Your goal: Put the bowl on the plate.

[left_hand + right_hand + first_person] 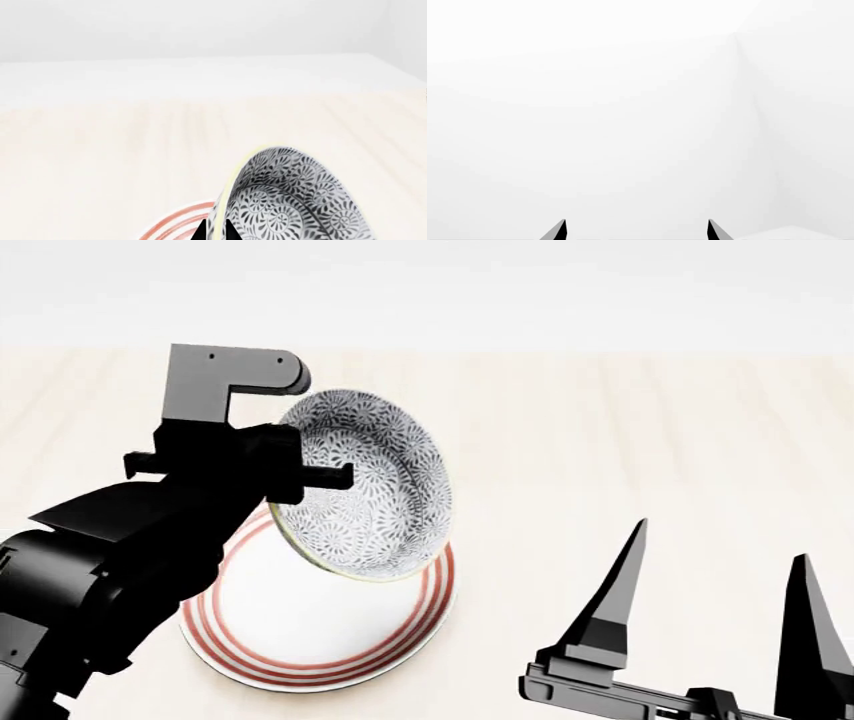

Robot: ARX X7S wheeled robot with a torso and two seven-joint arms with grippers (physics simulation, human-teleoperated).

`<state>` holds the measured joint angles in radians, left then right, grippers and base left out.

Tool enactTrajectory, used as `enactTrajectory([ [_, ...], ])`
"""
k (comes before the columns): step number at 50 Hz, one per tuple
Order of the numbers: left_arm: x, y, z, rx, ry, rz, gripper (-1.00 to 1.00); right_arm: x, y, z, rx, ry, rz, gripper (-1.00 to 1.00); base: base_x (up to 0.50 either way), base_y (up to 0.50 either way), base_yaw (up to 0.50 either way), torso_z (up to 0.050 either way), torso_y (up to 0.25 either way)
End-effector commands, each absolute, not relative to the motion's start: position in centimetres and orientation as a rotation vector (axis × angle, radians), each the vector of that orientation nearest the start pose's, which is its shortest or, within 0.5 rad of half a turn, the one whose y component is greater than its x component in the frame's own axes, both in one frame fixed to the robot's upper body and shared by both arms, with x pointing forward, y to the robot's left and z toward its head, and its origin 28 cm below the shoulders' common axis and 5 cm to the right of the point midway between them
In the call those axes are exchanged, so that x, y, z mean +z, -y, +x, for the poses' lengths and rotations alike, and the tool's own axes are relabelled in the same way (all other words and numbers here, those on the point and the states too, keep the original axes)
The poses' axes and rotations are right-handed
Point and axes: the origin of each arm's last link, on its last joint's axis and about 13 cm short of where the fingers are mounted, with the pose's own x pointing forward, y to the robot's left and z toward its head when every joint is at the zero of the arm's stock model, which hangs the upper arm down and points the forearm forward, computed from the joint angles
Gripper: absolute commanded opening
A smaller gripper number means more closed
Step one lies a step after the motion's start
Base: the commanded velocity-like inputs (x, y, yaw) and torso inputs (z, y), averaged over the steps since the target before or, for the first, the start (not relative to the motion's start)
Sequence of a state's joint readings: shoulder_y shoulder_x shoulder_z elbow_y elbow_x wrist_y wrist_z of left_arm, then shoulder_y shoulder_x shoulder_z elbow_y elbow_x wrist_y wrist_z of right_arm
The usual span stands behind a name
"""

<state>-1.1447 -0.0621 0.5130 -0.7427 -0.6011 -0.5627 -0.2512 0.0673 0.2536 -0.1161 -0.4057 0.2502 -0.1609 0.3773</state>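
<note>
The bowl (367, 485), white with a dense grey-blue floral pattern, hangs tilted steeply on its side above the plate (314, 625). My left gripper (216, 231) is shut on its pale rim, one finger inside and one outside. In the left wrist view the bowl (293, 200) fills the lower right, and the plate's red-orange rings (177, 222) show just beneath. The bowl's lower edge overlaps the plate's far side in the head view. My right gripper (714, 585) stands open to the right of the plate, its fingers pointing up with nothing between them.
The pale wooden table (641, 440) stretches all round the plate, with its far edge (200, 95) against a white wall. The right wrist view shows only white wall and the gripper's two fingertips (560, 230).
</note>
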Motion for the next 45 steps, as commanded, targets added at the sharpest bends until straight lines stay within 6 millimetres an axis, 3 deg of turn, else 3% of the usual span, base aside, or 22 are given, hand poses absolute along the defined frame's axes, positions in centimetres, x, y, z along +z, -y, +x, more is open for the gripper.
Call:
enactTrajectory([
  [1, 17.4, -14.5, 40.5, -0.145, -0.319, -0.07, -1.0, 12.3, 11.5, 21.5, -0.157, 0.582, 0.129, 1.0, 0.0, 0.0, 0.0, 0.0, 0.0],
  [18, 16.1, -15.0, 41.2, -0.105, -0.354, -0.099, -1.0, 12.1, 11.4, 21.5, -0.155, 0.575, 0.126, 1.0, 0.0, 0.0, 0.0, 0.0, 0.001],
  [45, 13.3, -15.8, 40.7, -0.073, -0.433, -0.131, -1.0, 11.8, 11.3, 21.5, -0.149, 0.564, 0.121, 1.0, 0.0, 0.0, 0.0, 0.0, 0.0],
])
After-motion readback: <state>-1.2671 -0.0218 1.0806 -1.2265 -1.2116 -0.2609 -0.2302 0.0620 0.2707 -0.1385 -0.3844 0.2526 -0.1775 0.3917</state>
